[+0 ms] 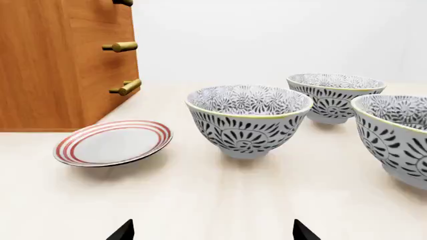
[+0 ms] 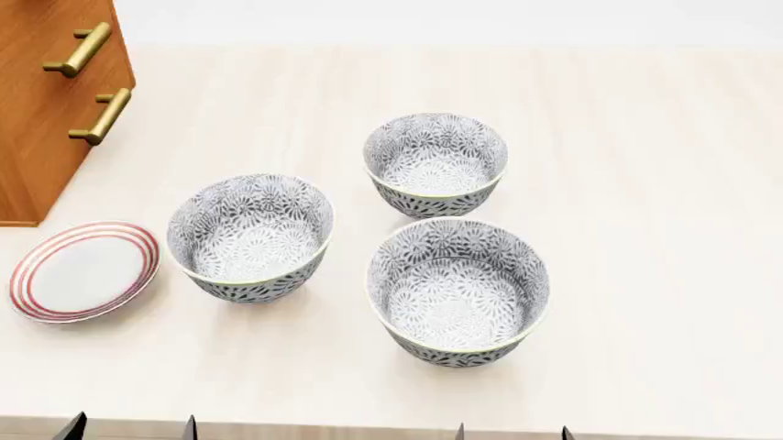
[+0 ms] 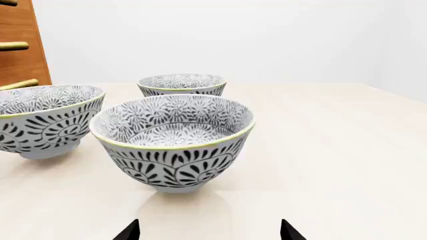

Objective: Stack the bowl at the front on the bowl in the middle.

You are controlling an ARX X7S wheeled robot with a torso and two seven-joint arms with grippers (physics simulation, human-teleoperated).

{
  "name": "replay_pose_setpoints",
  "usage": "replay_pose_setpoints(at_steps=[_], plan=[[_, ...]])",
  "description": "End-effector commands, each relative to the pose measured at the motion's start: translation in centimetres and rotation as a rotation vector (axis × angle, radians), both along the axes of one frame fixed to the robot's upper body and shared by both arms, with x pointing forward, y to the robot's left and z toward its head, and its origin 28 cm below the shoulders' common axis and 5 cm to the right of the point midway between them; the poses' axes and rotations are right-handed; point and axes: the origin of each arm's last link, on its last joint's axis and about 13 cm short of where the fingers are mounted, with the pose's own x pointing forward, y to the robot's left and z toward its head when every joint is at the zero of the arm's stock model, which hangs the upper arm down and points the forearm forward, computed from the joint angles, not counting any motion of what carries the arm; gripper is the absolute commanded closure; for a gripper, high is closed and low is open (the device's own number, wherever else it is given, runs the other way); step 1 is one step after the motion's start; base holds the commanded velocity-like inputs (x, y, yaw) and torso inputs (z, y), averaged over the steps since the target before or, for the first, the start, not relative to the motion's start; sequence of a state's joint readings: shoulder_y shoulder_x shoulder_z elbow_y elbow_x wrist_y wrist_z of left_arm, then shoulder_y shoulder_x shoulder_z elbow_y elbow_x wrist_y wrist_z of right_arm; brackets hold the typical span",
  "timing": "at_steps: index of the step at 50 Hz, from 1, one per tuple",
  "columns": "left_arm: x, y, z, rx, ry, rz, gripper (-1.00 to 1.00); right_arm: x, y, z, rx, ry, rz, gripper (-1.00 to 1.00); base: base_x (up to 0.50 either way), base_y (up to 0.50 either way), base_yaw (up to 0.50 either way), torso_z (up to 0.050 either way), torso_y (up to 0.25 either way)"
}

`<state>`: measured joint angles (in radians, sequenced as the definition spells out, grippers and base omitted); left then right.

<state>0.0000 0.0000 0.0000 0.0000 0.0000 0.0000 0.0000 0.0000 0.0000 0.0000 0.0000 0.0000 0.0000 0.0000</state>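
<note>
Three patterned black-and-white bowls stand on the pale table. The front bowl (image 2: pixel 459 291) (image 3: pixel 173 142) (image 1: pixel 400 135) is nearest me, right of centre. Left of it and a little farther back is the middle bowl (image 2: pixel 249 238) (image 1: pixel 248 122) (image 3: pixel 40 120). The third bowl (image 2: pixel 435 165) sits farthest back. My left gripper (image 2: pixel 131 428) (image 1: pixel 213 232) is open at the table's front edge, short of the middle bowl and holding nothing. At the same edge my right gripper (image 2: pixel 512 432) (image 3: pixel 209 231) is open and empty, just before the front bowl.
A red-striped white plate (image 2: pixel 83 271) (image 1: pixel 113 142) lies at the left of the table. Behind it stands a wooden drawer cabinet (image 2: pixel 49 101) (image 1: pixel 60 65) with brass handles. Bare tabletop (image 2: pixel 661 183) stretches to the right of the bowls.
</note>
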Motion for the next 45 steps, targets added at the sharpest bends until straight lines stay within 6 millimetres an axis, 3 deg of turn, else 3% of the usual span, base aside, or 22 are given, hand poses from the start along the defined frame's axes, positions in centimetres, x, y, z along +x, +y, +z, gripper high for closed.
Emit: replay_pose_setpoints(at_steps=[1, 16, 21, 23, 26, 34, 42, 45], plan=[[0.0, 0.0, 0.1, 0.000, 0.000, 0.000, -1.00, 0.0, 0.0, 0.1, 0.000, 0.000, 0.000, -1.00, 0.00, 0.00, 0.00, 0.000, 0.000], [0.0, -0.1, -0.1, -0.002, 0.000, 0.012, -1.00, 0.1, 0.0, -0.1, -0.001, 0.007, -0.009, -1.00, 0.00, 0.00, 0.00, 0.000, 0.000], [0.1, -0.3, 0.4, -0.024, 0.028, 0.026, -1.00, 0.0, -0.1, 0.9, 0.058, 0.035, 0.015, -1.00, 0.00, 0.00, 0.00, 0.000, 0.000], [0.2, -0.3, 1.5, -0.033, 0.046, 0.016, -1.00, 0.2, -0.2, 1.7, 0.026, 0.046, -0.019, -1.00, 0.00, 0.00, 0.00, 0.000, 0.000], [0.9, 0.0, 4.5, -0.031, -0.013, 0.035, -1.00, 0.6, -0.5, 4.4, 0.059, 0.039, -0.004, -1.00, 0.00, 0.00, 0.00, 0.000, 0.000], [2.5, 0.3, 10.1, -0.027, -0.055, 0.012, -1.00, 1.8, -0.6, 10.3, 0.050, -0.014, 0.012, -1.00, 0.00, 0.00, 0.00, 0.000, 0.000], [2.4, 0.4, 15.0, 0.003, -0.144, 0.023, -1.00, 1.9, -0.5, 14.8, 0.020, -0.066, 0.008, -1.00, 0.00, 0.00, 0.00, 0.000, 0.000], [2.3, 0.4, 16.1, 0.007, -0.177, 0.040, -1.00, 1.9, -0.6, 15.7, 0.017, -0.070, 0.007, -1.00, 0.00, 0.00, 0.00, 0.000, 0.000]])
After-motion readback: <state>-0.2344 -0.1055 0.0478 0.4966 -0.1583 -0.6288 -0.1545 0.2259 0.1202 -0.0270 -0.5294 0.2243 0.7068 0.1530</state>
